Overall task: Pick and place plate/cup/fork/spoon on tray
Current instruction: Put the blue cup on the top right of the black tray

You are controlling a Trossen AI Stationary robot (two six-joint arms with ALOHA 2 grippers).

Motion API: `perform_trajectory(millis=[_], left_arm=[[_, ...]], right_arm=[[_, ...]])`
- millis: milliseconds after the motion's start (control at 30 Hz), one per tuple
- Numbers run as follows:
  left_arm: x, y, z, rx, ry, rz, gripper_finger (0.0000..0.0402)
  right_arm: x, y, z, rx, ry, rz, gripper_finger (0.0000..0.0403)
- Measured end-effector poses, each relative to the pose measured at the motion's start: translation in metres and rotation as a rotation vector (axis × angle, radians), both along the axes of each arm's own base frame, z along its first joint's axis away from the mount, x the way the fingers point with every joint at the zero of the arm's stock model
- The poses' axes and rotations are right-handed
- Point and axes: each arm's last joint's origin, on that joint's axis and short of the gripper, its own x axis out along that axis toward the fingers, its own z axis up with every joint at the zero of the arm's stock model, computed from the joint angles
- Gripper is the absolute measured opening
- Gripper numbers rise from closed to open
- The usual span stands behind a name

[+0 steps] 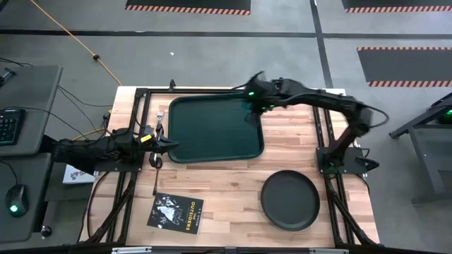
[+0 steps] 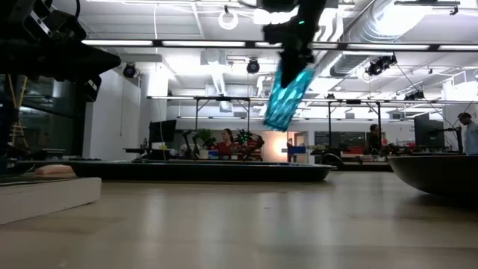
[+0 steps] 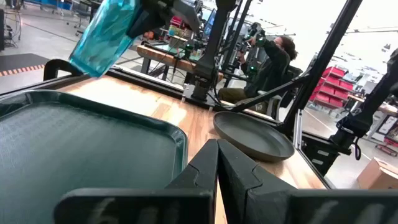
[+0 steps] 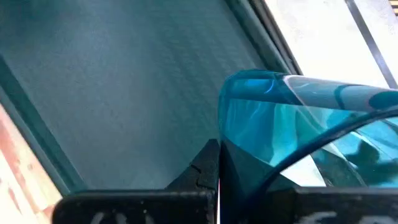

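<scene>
We hold the teal cup (image 2: 287,97) tilted in our right hand (image 1: 256,97), clamped on its rim, above the tray's (image 1: 185,152) upper right corner for placing; left hand (image 1: 164,146) waits pinched together.

Bench (image 1: 282,159): pale wood planks, a dark metal frame along its edges. Lying directly on it:
- tray (image 1: 212,144), dark green, at the far middle.
- plate (image 1: 290,201), matte black, at the near right, well apart from the tray.
- booklet (image 1: 175,212), flat black with white print, at the near left.
- spoon (image 1: 157,169), slim, just beside the tray's left near corner.
- fork (image 1: 159,120), pale, beside the tray's left edge; small, hard to make out.
</scene>
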Motion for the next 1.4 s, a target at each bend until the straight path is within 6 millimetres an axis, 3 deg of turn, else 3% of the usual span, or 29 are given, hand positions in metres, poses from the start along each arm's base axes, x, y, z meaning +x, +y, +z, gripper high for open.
perform_trajectory(millis=[200, 467, 833, 1400], left_arm=[[0.0, 0.0, 0.0, 0.0, 0.0, 0.0, 0.0001], [0.0, 0.0, 0.0, 0.0, 0.0, 0.0, 0.0001], [0.0, 0.0, 0.0, 0.0, 0.0, 0.0, 0.0001], [0.0, 0.0, 0.0, 0.0, 0.0, 0.0, 0.0001]], right_arm=[[0.041, -0.017, -0.036, 0.024, 0.174, 0.029, 0.0001], [0.053, -0.034, -0.068, 0.103, 0.309, 0.028, 0.0001], [0.051, -0.047, -0.069, 0.139, 0.268, 0.027, 0.0005], [0.055, -0.048, -0.068, 0.122, 0.227, 0.019, 0.0025]])
